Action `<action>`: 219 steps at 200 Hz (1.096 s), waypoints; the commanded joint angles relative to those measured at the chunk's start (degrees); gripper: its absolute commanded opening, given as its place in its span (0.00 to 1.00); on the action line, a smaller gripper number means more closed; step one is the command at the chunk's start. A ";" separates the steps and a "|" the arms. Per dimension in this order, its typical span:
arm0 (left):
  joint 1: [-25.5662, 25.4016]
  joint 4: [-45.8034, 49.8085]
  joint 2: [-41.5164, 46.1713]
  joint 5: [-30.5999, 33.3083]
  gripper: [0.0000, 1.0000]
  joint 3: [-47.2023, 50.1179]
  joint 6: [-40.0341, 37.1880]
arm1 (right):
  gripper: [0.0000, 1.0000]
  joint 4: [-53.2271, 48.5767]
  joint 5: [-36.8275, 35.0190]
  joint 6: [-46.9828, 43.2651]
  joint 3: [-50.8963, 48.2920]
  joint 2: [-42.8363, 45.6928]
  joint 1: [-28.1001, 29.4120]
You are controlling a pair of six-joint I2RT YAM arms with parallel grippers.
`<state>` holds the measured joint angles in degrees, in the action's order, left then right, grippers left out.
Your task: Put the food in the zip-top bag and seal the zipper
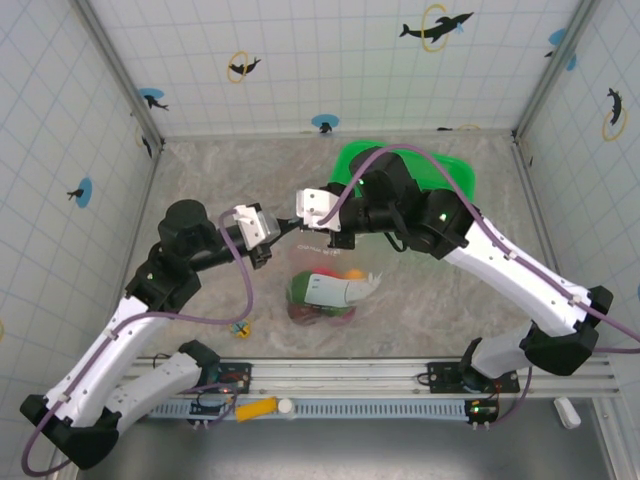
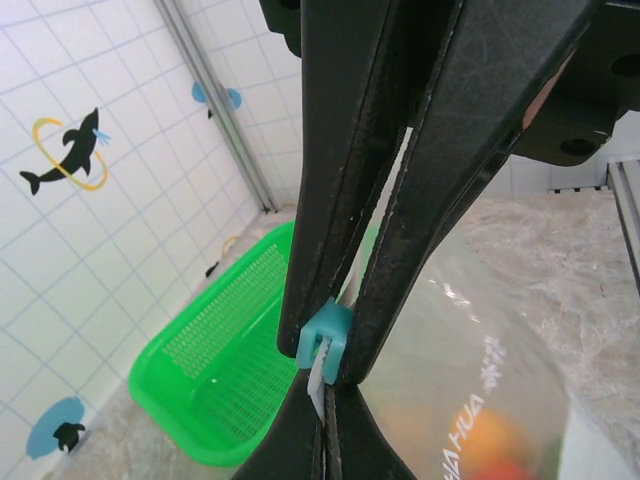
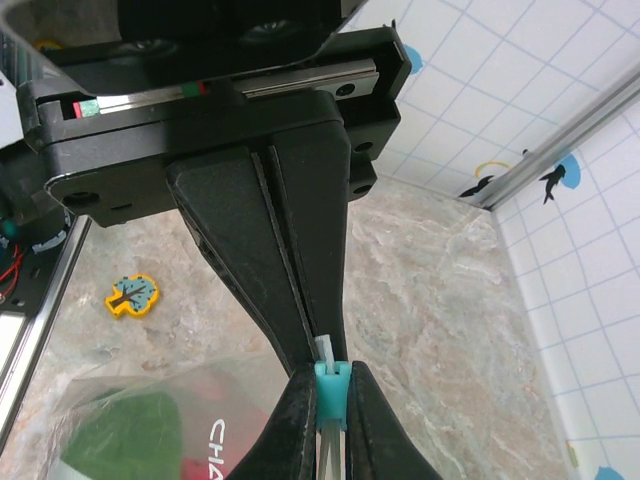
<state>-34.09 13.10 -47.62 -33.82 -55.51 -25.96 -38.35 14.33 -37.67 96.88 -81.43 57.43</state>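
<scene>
- The room had white tile walls (image 1: 300, 60) with sea animal stickers, and the table (image 1: 200, 170) looked like grey stone.
- The left end effector (image 2: 330, 370) was pressed together, pinching the top edge of the zip-top bag (image 1: 325, 290).
- The right end effector (image 3: 330, 400) was pressed together too, pinching the same top edge just beside the left one.
- The bag hung below both end effectors, and the food (image 1: 305, 290) sat inside it at the bottom, in green, red and orange.
- The zipper (image 3: 325, 350) ran through the pinch of each end effector as a thin pale strip.
- A small teal piece (image 2: 325, 340) sat between the fingers in each wrist view. I could not tell if it was part of the bag.
- The green basket (image 2: 230, 380) was behind the end effectors, apart from the bag.
- I think the step was closing the zipper, since the food looked packed already.
- To do it well, one end effector should hold its spot tight while the other slides along the strip, away from it.
- The slide should go straight along the edge and keep the strip flat, so the two sides click shut.
- Pulling too hard could tear the grip loose and drop the heavy bag.
</scene>
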 commanded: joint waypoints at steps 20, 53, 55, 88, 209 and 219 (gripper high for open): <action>-0.47 -0.96 1.75 -0.75 0.00 -1.48 -2.26 | 0.00 3.18 -3.39 3.12 1.01 0.81 -1.30; -0.51 -1.50 3.54 0.48 0.00 1.43 -2.52 | 0.00 3.65 -2.66 5.87 -2.50 1.78 -2.79; -0.49 -1.55 3.62 0.50 0.00 1.49 -2.46 | 0.00 3.83 -2.53 6.08 -2.84 1.86 -2.88; -0.48 -1.42 5.39 0.82 0.00 4.05 -2.84 | 0.00 5.16 0.96 9.65 -7.80 3.06 -4.50; -0.47 5.55 6.83 0.08 0.00 2.69 -5.86 | 0.00 0.15 -1.25 7.03 -11.77 4.36 -6.19; -0.46 5.51 6.67 -0.05 0.00 2.22 -5.95 | 0.00 0.04 -2.25 6.78 -11.16 4.26 -6.24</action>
<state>-34.79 16.78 -43.68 -32.32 -49.84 -30.04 -32.58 21.50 -29.61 85.17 -78.87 54.65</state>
